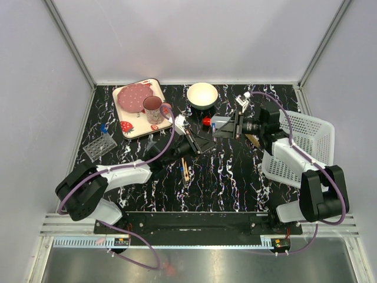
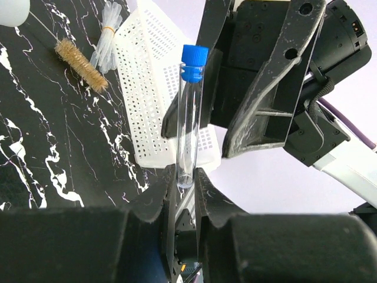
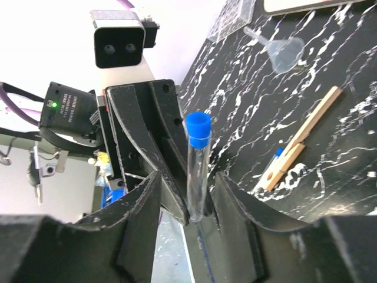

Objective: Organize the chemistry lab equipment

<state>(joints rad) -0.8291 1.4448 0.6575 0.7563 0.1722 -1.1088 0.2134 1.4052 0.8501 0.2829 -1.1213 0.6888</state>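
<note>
Left wrist view: the left hand (image 2: 186, 180) is clamped on the bottom end of a blue-capped clear tube (image 2: 189, 118), lifted over the table (image 2: 35, 153). The right hand (image 3: 191, 197) has its fingers (image 3: 230, 200) on both sides of this tube; whether they press it, I cannot tell.

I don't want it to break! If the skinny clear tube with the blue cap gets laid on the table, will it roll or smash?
The blue-capped test tube is round and smooth, so lying flat it would probably roll. Its thin clear wall looks fragile, maybe glass, so a drop might crack it. It looks empty, so likely light.
</note>
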